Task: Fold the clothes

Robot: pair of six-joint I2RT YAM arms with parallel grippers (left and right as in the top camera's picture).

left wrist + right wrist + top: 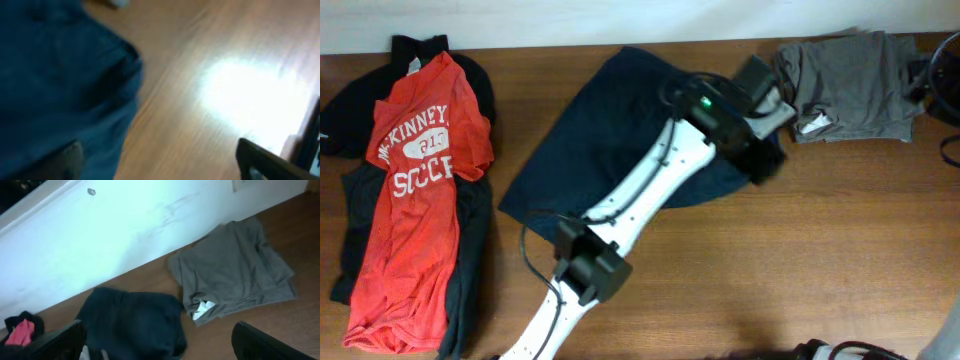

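Overhead view. Brown wooden tabletop (840, 230). The large plain dark navy-blue shorts-like garment (590, 140) lies spread near the middle of the far edge. At the left edge a red T-shirt with white lettering (415, 200) lies lengthwise on top of crumpled black garments (470, 250). A folded plain grey garment (850, 80) with a small white tag (812, 125) sits in the far right corner, just beside the navy piece. The white left arm (650, 180) runs from the near edge diagonally across the navy garment. Its dark wrist end is blurred and sits over that garment's right border.

Left wrist view. Frame heavily blurred. Left gripper (157, 145): the two fingers show at the lower left and lower right corners, spread wide, with nothing clamped between them. The navy garment fills the left half. Its edge and bare wood with a bright glare patch lie between the fingers.

Right wrist view. Right gripper (159, 325): the black fingers stand far apart at the bottom corners and hold nothing. It hangs above the table, well clear of the cloth. Ahead, the grey garment lies tag-side towards the camera. The navy garment is bunched to its left. A scrap of red and black cloth shows at the lower left. A white wall (125, 235) rises behind the far edge.
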